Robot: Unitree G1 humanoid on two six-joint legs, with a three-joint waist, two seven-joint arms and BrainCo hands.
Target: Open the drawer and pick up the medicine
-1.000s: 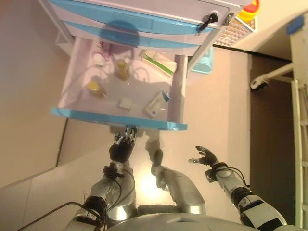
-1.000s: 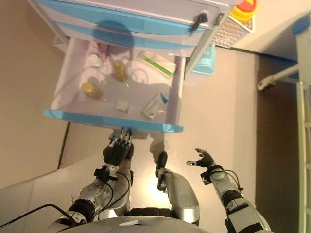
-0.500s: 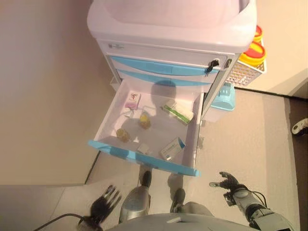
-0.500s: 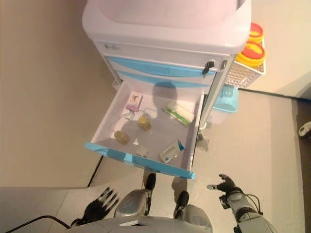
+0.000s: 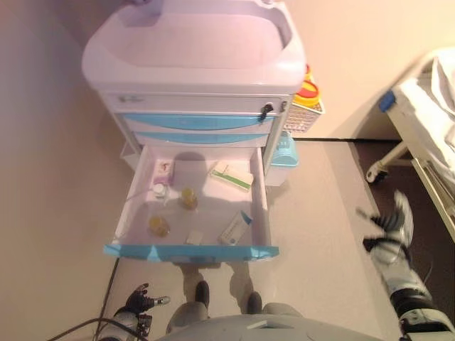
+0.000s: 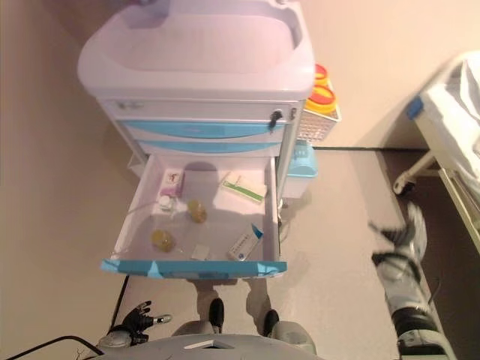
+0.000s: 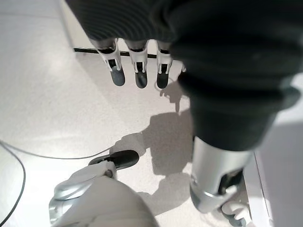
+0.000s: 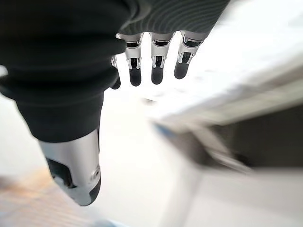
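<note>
The cart's bottom drawer (image 5: 192, 251) stands pulled open, with a blue front. Inside lie a white and blue medicine box (image 5: 234, 227), a green and white box (image 5: 230, 176), a pink box (image 5: 163, 170), two yellow bottles (image 5: 188, 197) (image 5: 158, 226), a small white bottle (image 5: 158, 190) and a small white packet (image 5: 193, 237). My left hand (image 5: 138, 304) is low at the lower left, open and empty, well clear of the drawer; its wrist view (image 7: 137, 71) shows its fingers, my legs and the floor. My right hand (image 5: 394, 227) is out to the right, open and empty, far from the drawer.
The white cart (image 5: 192, 57) has two shut blue drawers above. A white basket with yellow containers (image 5: 307, 99) hangs on its right side, with a light blue bin (image 5: 283, 150) below it. A bed frame (image 5: 426, 121) with a caster (image 5: 375, 172) stands at the far right.
The camera has risen and shifted, showing the whole cart. My left hand has left the drawer front and dropped to the lower left. My right hand has swung out to the right.
</note>
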